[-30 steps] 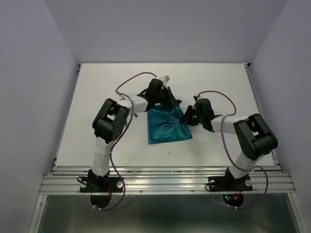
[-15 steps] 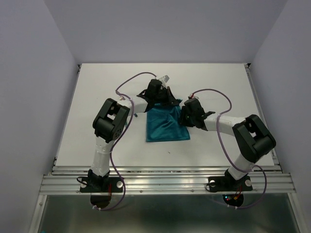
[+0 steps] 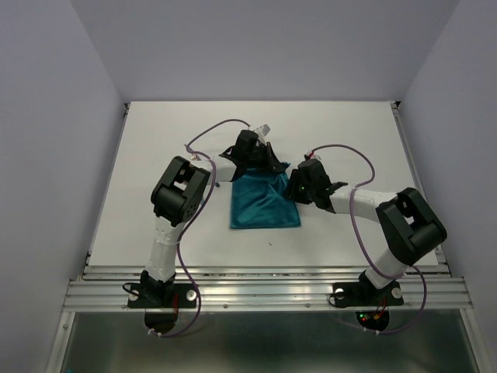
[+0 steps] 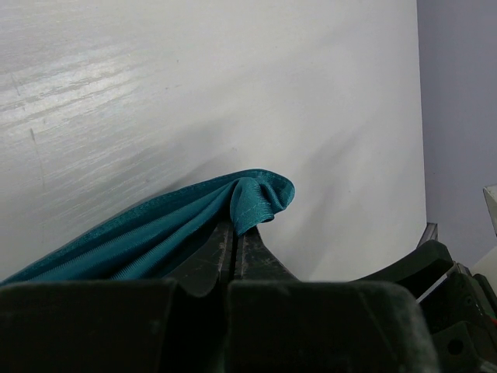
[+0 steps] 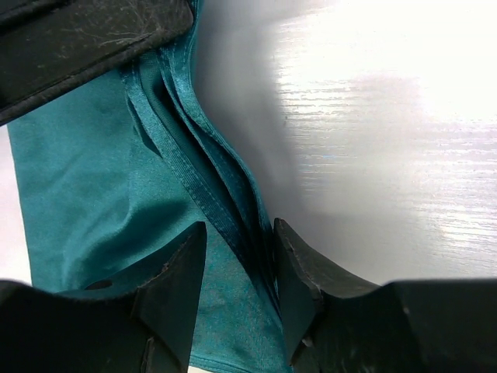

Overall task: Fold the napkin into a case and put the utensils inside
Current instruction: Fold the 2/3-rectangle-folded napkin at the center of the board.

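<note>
The napkin is showing as soft teal cloth with a faint satin sheen, and its hem is looking ribbed and stitched in the left half of the right wrist view. The white table is gleaming smooth and semi-glossy with a fine streaked grain, throwing back glare at the upper right there. The fingers of the right gripper are looking like matt black plastic, lightly scuffed.

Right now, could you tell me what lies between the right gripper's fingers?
Stacked edges of the napkin run through the open right gripper; the right wrist view shows it.
</note>
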You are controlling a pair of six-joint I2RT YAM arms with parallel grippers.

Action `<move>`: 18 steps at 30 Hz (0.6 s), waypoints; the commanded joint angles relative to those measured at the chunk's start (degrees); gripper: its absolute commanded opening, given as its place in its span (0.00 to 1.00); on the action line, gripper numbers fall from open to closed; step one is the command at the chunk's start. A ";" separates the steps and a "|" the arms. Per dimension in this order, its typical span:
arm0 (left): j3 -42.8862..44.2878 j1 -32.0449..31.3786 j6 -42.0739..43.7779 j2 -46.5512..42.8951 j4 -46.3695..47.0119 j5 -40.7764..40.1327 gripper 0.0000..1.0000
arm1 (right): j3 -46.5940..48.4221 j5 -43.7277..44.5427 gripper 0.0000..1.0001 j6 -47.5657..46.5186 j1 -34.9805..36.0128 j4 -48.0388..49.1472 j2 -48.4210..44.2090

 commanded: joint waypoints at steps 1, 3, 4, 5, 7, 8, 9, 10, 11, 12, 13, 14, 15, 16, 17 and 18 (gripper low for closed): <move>-1.13 0.43 1.49 -0.81 2.36 1.30 0.00 | -1.04 -0.21 0.44 1.16 0.35 4.78 -2.51; -1.22 0.52 1.50 -0.81 2.28 1.30 0.00 | -1.48 -0.30 0.41 1.51 0.35 5.14 -2.77; -1.13 0.52 1.58 -0.81 2.28 1.39 0.00 | -1.57 -0.47 0.40 1.60 0.35 5.31 -2.86; -1.13 0.52 1.58 -0.81 2.28 1.31 0.00 | -1.57 -0.56 0.38 1.60 0.35 5.49 -2.77; -1.22 0.61 1.67 -0.72 2.28 1.31 0.00 | -1.66 -0.30 0.31 1.86 0.35 5.67 -2.77; -1.22 0.61 1.67 -0.72 2.28 1.30 0.00 | -1.66 -0.12 0.29 2.04 0.35 5.67 -2.86; -1.22 0.61 1.67 -0.72 2.28 1.30 0.00 | -1.75 0.23 0.28 2.12 0.35 5.75 -2.95; -1.22 0.69 1.67 -0.63 2.36 1.30 0.00 | -1.83 0.41 0.27 2.13 0.35 5.76 -3.21; -1.22 0.69 1.76 -0.63 2.28 1.30 0.00 | -1.83 0.41 0.26 1.95 0.35 5.76 -3.21; -1.22 0.69 1.67 -0.63 2.28 1.30 0.00 | -1.75 0.32 0.25 1.43 0.35 5.84 -3.30; -1.22 0.69 1.67 -0.54 2.28 1.30 0.00 | -1.57 0.23 0.24 1.25 0.35 5.84 -3.21; -1.13 0.69 1.76 -0.54 2.36 1.39 0.00 | -1.31 0.15 0.22 0.90 0.35 5.67 -3.04; -1.22 0.69 1.67 -0.45 2.45 1.31 0.00 | -0.96 0.06 0.22 0.90 0.35 5.41 -2.86; -1.22 0.69 1.67 -0.37 2.45 1.39 0.00 | -0.52 -0.03 0.22 0.72 0.35 4.88 -2.16; -1.22 0.69 1.67 -0.37 2.63 1.57 0.00 | 0.35 -0.21 0.22 0.28 0.35 4.53 -1.81; -1.22 0.69 1.67 -0.37 2.63 1.57 0.00 | 0.80 -0.29 0.24 0.11 0.35 4.18 -1.46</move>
